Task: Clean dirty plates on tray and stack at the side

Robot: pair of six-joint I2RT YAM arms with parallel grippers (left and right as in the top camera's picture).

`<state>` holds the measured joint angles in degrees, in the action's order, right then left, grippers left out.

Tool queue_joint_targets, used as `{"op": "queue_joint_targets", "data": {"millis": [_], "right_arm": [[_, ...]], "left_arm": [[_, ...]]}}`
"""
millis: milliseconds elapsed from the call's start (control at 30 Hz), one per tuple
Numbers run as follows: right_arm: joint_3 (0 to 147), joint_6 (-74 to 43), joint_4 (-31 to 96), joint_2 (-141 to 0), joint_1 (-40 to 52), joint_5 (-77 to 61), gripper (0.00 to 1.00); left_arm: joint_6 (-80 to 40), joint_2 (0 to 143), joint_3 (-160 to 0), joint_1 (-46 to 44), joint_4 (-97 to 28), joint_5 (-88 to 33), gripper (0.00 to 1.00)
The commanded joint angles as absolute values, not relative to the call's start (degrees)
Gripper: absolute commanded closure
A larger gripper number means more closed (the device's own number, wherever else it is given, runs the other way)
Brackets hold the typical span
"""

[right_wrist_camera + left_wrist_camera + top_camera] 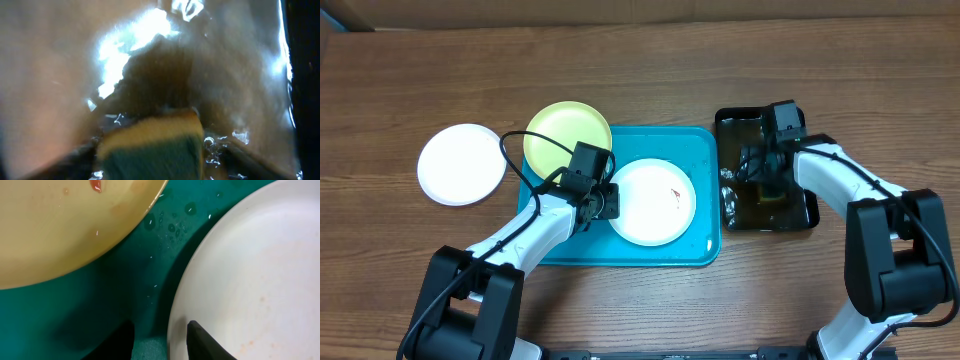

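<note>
A white dirty plate (652, 202) (250, 270) with a small red smear lies in the turquoise tray (700, 250) (125, 280). A pale yellow-green plate (567, 137) (60, 225), also smeared red, rests over the tray's far left corner. My left gripper (603, 200) (160, 335) is open astride the white plate's left rim. One finger (205, 342) is over the plate, and the other stands on the tray side with a gap to the rim. My right gripper (772, 185) (157, 160) is down in the black basin, open, with a yellow-and-green sponge (150, 145) between its fingers in the water.
Another white plate (462, 163) sits on the wooden table left of the tray, with no smear showing. The black basin (735, 120) of brownish water stands just right of the tray. Water drops lie on the tray floor between the two plates.
</note>
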<state>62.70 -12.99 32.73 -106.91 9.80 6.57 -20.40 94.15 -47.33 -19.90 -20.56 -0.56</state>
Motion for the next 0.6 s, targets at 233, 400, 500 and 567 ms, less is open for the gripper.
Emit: {"op": "queue_joint_targets", "data": {"millis": [233, 400, 500, 567], "right_arm": [[67.77, -13.72, 47.44, -107.31, 9.65, 5.41, 0.71], [67.85, -13.72, 47.31, -107.28, 9.63, 4.84, 0.96], [68.34, -13.69, 48.18, -107.28, 9.63, 4.8, 0.7], [68.34, -13.65, 48.29, -107.28, 9.63, 4.84, 0.51]], "left_arm": [[-19.31, 94.83, -48.53, -20.27, -20.08, -0.01, 0.71], [-19.31, 94.8, -48.53, -20.27, -20.14, -0.01, 0.67], [-19.31, 94.8, -48.53, -20.27, -20.14, -0.01, 0.66], [-19.31, 94.8, -48.53, -20.27, -20.14, -0.01, 0.66]]}}
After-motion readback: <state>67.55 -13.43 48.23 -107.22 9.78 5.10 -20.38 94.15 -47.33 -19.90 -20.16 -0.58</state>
